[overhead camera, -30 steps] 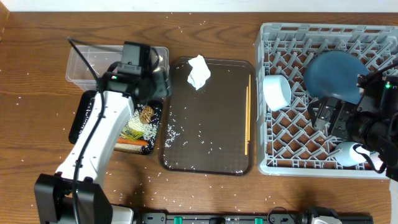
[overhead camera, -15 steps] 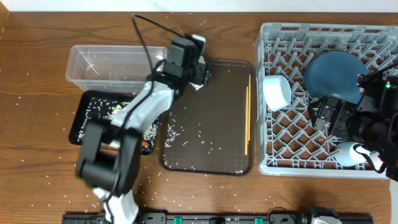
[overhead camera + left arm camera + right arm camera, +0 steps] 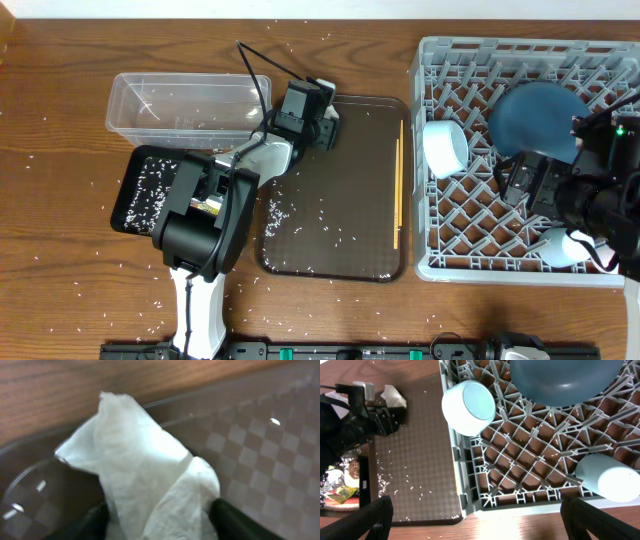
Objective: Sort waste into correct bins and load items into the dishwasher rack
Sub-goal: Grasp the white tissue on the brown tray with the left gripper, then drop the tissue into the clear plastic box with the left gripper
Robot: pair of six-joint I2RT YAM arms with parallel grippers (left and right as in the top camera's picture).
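Wooden table (image 3: 60,250), brown tray (image 3: 340,200), left pincer (image 3: 160,517) flanking tissue (image 3: 145,460), grip unclear, right pincer (image 3: 477,505) wide

Robot lab bench: left arm (image 3: 205,215), right arm (image 3: 590,200), wooden table (image 3: 60,250), dishwasher rack (image 3: 470,270).

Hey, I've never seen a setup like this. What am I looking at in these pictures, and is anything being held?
Two robot arms work at a wooden table. One picture looks down from above; the other two come from wrist cameras. On the table: a brown serving tray with chopsticks, a clear tub, a black tray, a grey rack holding bowls. The left end effector straddles a crumpled tissue; whether it pinches is unclear. The right end effector is open and empty over the rack.
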